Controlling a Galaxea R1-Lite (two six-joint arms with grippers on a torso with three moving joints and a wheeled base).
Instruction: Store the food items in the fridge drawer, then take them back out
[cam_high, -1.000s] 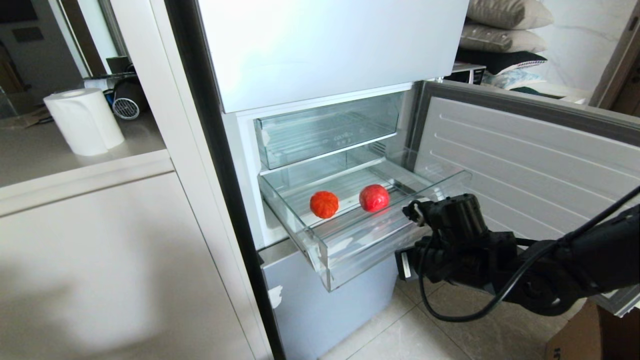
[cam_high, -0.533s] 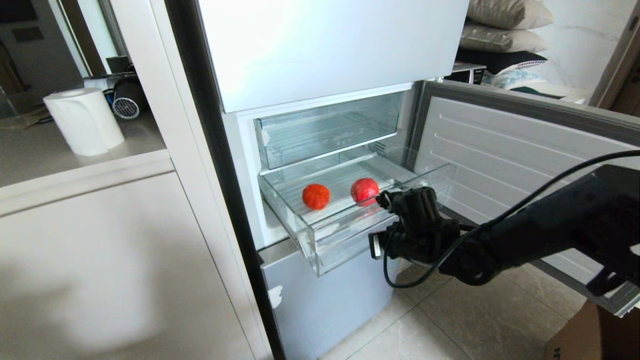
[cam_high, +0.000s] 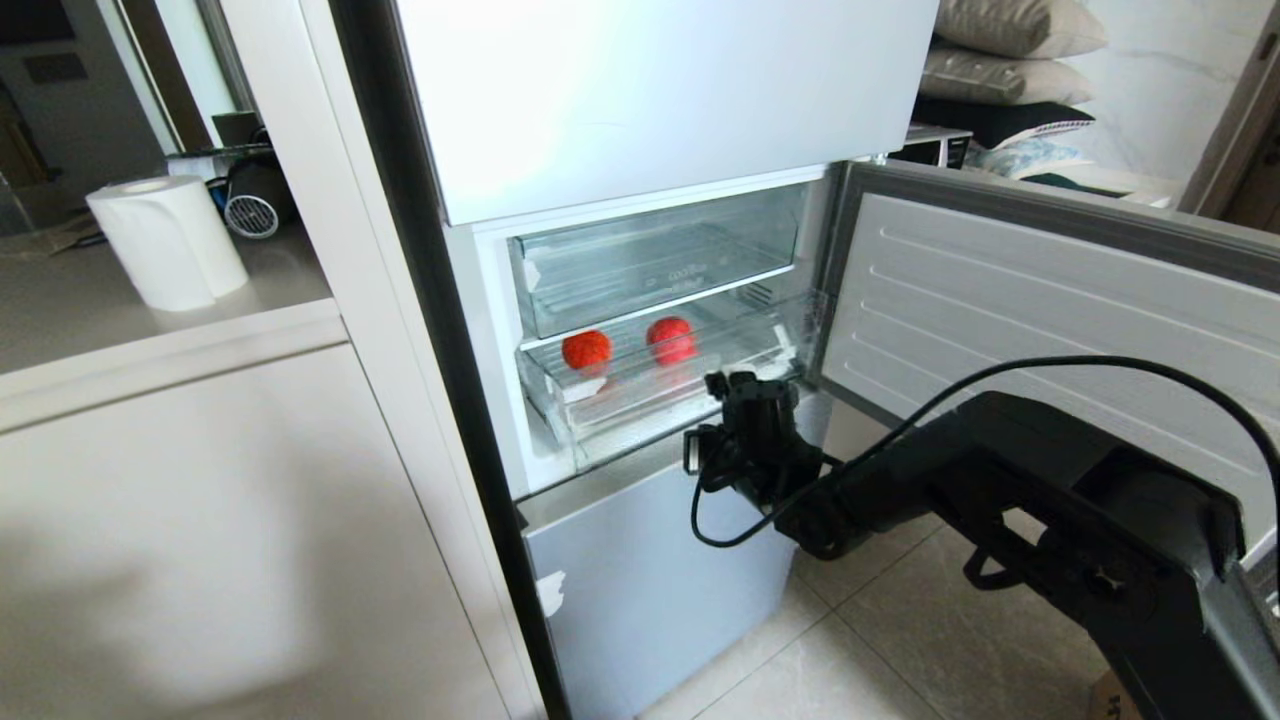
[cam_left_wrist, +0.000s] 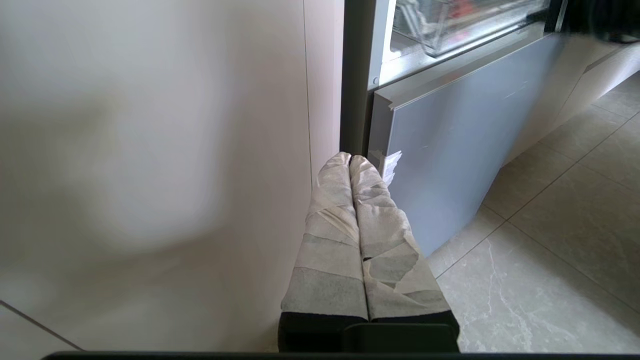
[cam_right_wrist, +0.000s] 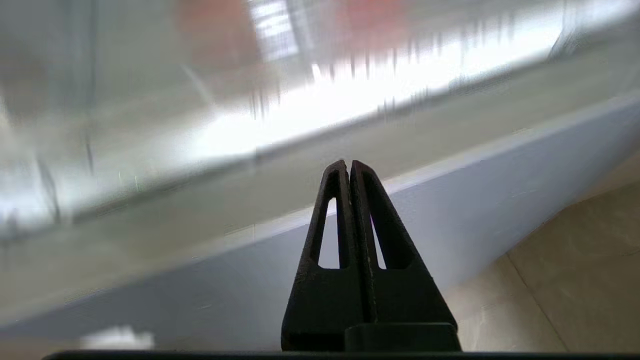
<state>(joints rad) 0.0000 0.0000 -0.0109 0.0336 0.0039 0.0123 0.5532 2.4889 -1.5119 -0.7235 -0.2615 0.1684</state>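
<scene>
Two small red food items, a ribbed one (cam_high: 587, 350) and a smoother one (cam_high: 672, 339), lie inside the clear fridge drawer (cam_high: 640, 402). The drawer sits almost fully inside the fridge. My right gripper (cam_high: 728, 384) is shut and empty, at the right part of the drawer's front lip. In the right wrist view its black fingertips (cam_right_wrist: 346, 165) point at the blurred drawer front (cam_right_wrist: 280, 120), just above the pale-blue lower panel (cam_right_wrist: 500, 210). The left gripper (cam_left_wrist: 350, 159), its fingers wrapped in tape, is shut on nothing and hangs low beside the white cabinet (cam_left_wrist: 150, 150).
The fridge door (cam_high: 1040, 300) stands open on the right, close above my right arm. A shallower clear tray (cam_high: 650, 265) sits above the drawer. A paper roll (cam_high: 170, 240) stands on the counter at the left. A black cable (cam_high: 715, 525) loops under the right wrist.
The drawer has slid back into the fridge with both red items in it. My right gripper, still shut, went with its front as the arm stretched out.
</scene>
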